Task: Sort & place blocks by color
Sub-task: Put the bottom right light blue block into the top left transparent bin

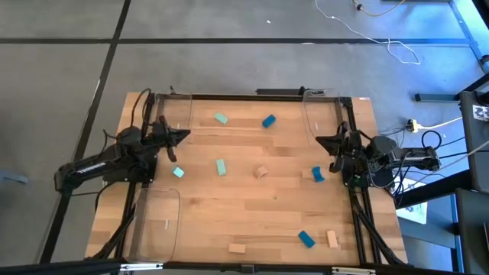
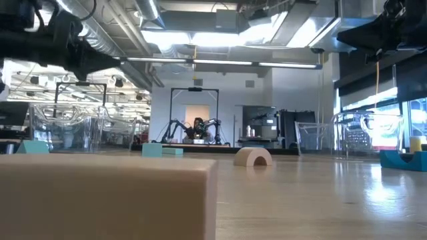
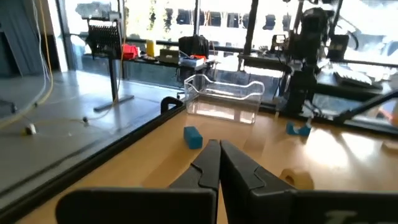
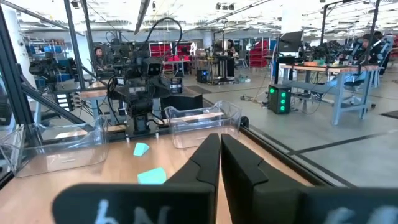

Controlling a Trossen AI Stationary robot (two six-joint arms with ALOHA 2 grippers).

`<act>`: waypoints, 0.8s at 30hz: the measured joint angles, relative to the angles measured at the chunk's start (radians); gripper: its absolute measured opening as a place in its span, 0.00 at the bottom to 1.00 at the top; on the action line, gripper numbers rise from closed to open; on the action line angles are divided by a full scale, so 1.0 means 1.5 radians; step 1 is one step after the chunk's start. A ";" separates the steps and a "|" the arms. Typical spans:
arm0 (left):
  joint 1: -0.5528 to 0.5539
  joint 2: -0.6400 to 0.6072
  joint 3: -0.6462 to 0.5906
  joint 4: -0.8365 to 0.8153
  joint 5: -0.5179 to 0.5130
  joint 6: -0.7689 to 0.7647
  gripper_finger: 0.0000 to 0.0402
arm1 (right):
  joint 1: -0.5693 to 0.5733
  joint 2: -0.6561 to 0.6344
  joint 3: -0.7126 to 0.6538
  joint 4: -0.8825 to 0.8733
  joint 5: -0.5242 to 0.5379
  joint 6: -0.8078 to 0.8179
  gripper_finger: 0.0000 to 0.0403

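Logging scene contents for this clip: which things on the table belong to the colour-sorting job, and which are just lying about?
Job:
- teal blocks, three
- blue blocks, three
- wooden blocks, three, one arched
- left gripper and right gripper, fingers shut, holding nothing, at opposite table edges

Lying about:
- clear trays on the table
- cables on the floor

overhead, table-level, two wrist views

9 blocks (image 1: 221,166) scattered across worktop (image 1: 252,221); trays (image 1: 157,221) at corners; arms at left, right edges.
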 joint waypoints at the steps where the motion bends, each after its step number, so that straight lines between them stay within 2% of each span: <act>1: 0.000 0.007 0.019 -0.035 0.000 -0.016 0.00 | 0.000 0.000 0.000 0.000 0.000 0.000 0.04; 7: -0.001 0.096 0.169 -0.188 0.014 -0.040 0.00 | 0.000 0.000 0.001 -0.039 0.000 -0.019 0.04; 14: -0.001 0.275 0.364 -0.389 0.028 -0.036 0.00 | 0.000 0.000 0.001 -0.080 0.000 0.002 0.04; 17: -0.001 0.353 0.444 -0.469 0.059 0.013 0.00 | 0.000 0.000 0.001 -0.080 0.000 0.030 0.04; 20: -0.001 0.425 0.511 -0.549 0.059 0.072 0.00 | 0.000 0.000 0.001 -0.080 -0.001 0.037 0.04; 24: -0.001 0.495 0.555 -0.594 0.043 0.109 0.00 | 0.000 0.000 0.001 -0.080 -0.004 0.032 0.04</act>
